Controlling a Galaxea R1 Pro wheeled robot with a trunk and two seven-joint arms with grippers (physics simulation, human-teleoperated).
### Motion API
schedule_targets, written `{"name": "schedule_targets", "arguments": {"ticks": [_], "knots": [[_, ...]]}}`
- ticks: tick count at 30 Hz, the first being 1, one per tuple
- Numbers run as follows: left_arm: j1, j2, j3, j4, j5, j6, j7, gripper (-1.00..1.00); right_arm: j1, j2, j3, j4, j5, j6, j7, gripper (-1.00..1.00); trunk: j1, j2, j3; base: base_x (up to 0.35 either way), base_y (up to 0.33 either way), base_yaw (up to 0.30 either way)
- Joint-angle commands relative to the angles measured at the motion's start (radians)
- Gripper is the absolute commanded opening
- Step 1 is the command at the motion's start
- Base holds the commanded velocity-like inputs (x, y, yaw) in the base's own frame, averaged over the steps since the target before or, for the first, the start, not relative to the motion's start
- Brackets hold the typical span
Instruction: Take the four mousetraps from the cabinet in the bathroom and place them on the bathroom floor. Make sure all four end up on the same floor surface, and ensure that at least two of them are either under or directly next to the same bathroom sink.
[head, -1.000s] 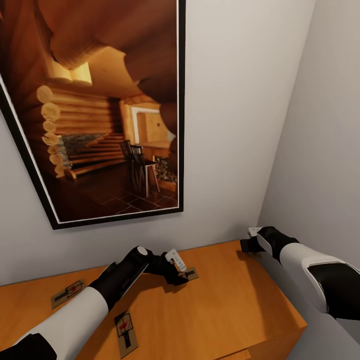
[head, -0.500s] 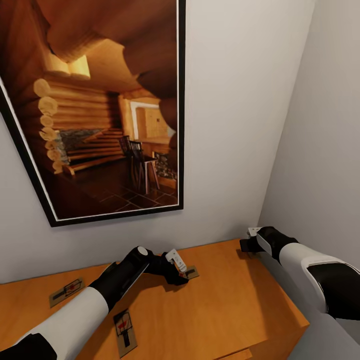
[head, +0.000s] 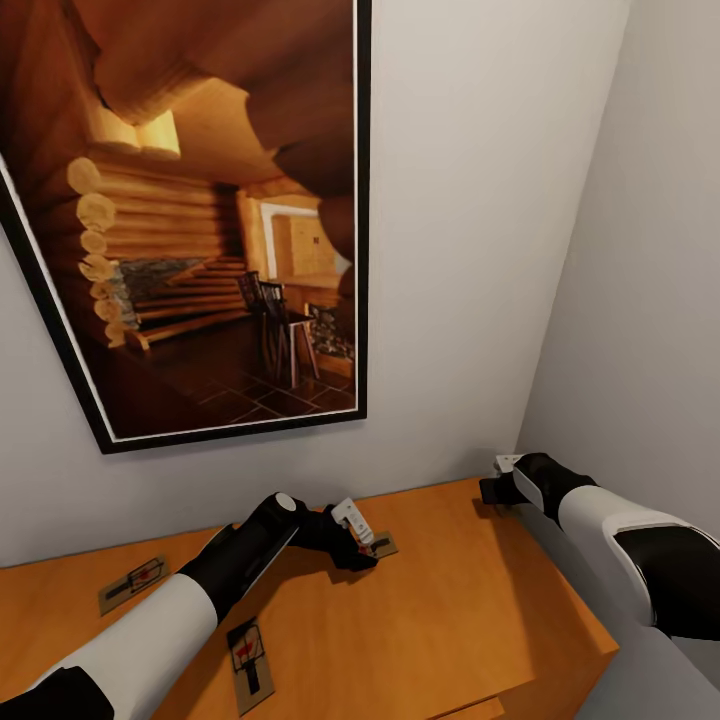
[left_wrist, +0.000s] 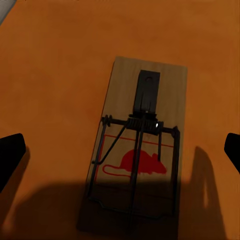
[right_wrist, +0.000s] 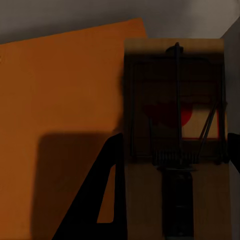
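Our left gripper (head: 362, 552) hangs spread wide over a mousetrap (left_wrist: 138, 150) lying flat on the cabinet (head: 450, 600) top, directly beneath and between the fingers (its red mouse print faces up). Our right gripper (head: 498, 489) is clamped on a second trap (right_wrist: 175, 145), lifted at the cabinet's far corner. Two more traps (head: 248, 660) lie behind the left gripper, along its arm.

Four mousetraps, tan boards with black wire and a red mouse mark. One (left_wrist: 137, 150) is lying flat on the cabinet (head: 450, 610) top, directly beneath the left hand (head: 362, 548). One (right_wrist: 175, 145) is sitting clamped in the right hand (head: 497, 478). Two more (head: 133, 584) (head: 250, 662) are lying flat behind the left hand, well apart.
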Motion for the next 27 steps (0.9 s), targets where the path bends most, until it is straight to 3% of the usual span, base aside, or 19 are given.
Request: {"name": "schedule_targets", "arguments": {"ticks": [1, 7, 15, 27], "knots": [[-0.001, 0.0, 0.001, -0.002, -0.009, 0.003, -0.006, 1.0, 0.0, -0.001, 0.009, -0.002, -0.01, 0.006, 0.003, -1.0, 0.0, -0.001, -0.001, 0.0, 0.0, 0.0], [-0.001, -0.003, 0.001, -0.002, -0.008, 0.003, -0.007, 1.0, 0.0, -0.001, 0.008, -0.002, -0.01, 0.006, 0.003, -1.0, 0.0, -0.001, -0.001, 0.0, 0.0, 0.0], [-0.001, -0.024, 0.002, 0.007, -0.01, 0.004, -0.007, 1.0, 0.0, -0.001, 0.009, -0.002, -0.01, 0.006, 0.003, -1.0, 0.0, -0.001, -0.001, 0.0, 0.0, 0.0], [-0.001, -0.029, 0.0, 0.032, -0.01, 0.003, -0.006, 1.0, 0.0, -0.001, 0.009, -0.002, -0.01, 0.005, 0.004, -1.0, 0.0, -0.001, -0.001, 0.0, 0.0, 0.0]]}}
